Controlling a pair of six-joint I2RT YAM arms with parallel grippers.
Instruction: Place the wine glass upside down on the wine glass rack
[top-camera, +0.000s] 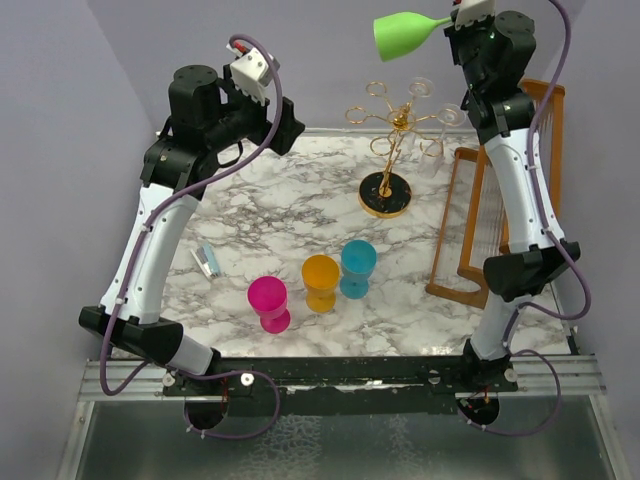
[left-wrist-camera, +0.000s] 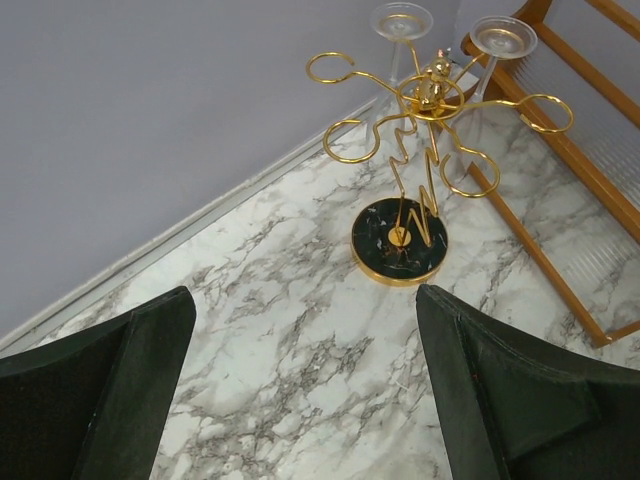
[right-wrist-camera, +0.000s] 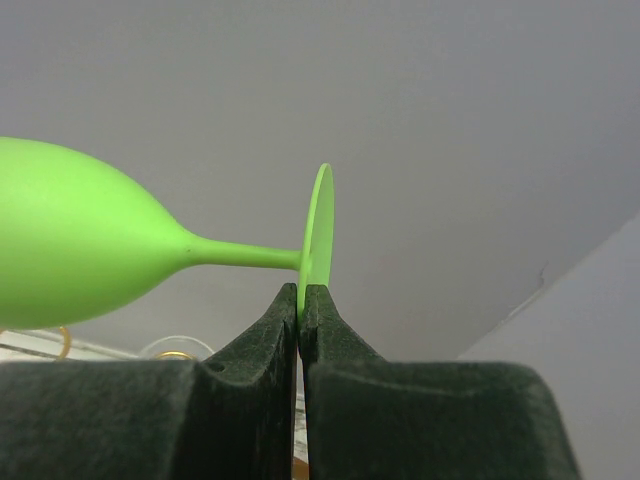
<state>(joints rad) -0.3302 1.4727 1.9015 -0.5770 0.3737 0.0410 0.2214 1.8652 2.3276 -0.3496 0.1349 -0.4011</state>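
Green wine glass (top-camera: 403, 35), foot pinched in the closed right gripper (right-wrist-camera: 302, 305), lies sideways high above the gold wine glass rack (top-camera: 385, 195) bearing two clear glasses (left-wrist-camera: 503, 38); left gripper (left-wrist-camera: 305, 330) gapes empty.

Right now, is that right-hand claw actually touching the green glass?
Touching. The right wrist view shows the right gripper pinched shut on the rim of the round foot of the green wine glass, with no gap visible.

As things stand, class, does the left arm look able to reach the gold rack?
Probably yes. The left gripper is open and points at the gold rack, with only bare table between them; the right gripper holds the green glass up high.
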